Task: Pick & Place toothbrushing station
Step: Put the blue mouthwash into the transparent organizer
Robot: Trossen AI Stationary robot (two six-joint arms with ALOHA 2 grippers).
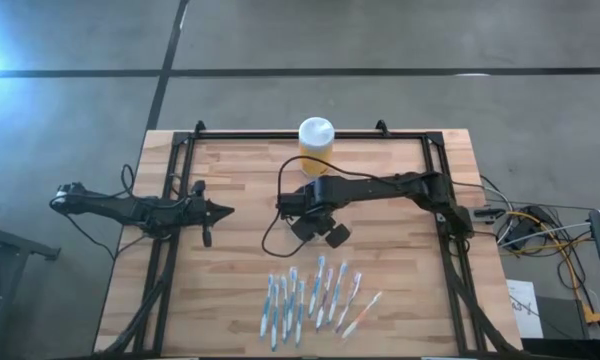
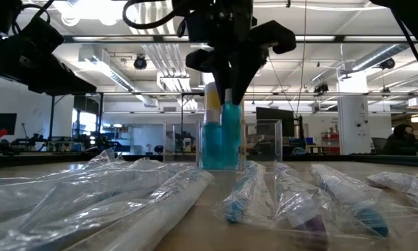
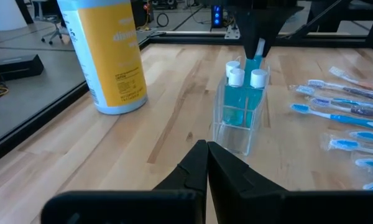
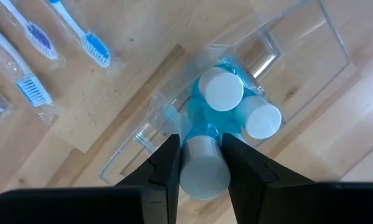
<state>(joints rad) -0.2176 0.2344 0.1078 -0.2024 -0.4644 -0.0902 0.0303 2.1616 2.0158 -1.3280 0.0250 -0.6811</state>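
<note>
The toothbrushing station [image 3: 239,134], a low see-through holder, stands on the wooden table, in front of the yellow jar with a white lid [image 3: 105,56]. Blue bottles with white caps [image 3: 236,76] stand in it. My right gripper [image 4: 204,165] points down over the station [image 4: 298,43], shut on one more small blue bottle [image 2: 231,129]. In the high view this gripper [image 1: 310,205] covers the station. At the table's left, my left gripper [image 1: 220,211] waits shut above the wood, aimed toward the station, nothing between its fingers [image 3: 206,149]. My right gripper pinches the small blue bottle at its white cap [image 4: 193,155], one finger on either side. The fingers [image 4: 168,162] come from above, pointing down. The bottle hangs upright below them, its blue body [image 3: 253,62] among the other bottles in the station. Whether its base stands on the station's floor I cannot tell.
Several wrapped toothbrushes [image 1: 315,300] lie in a row near the table's front edge, close to the station [image 2: 265,143] on its near side. The yellow jar [image 1: 316,140] stands at the far edge. A black frame [image 1: 175,200] runs along the table's sides.
</note>
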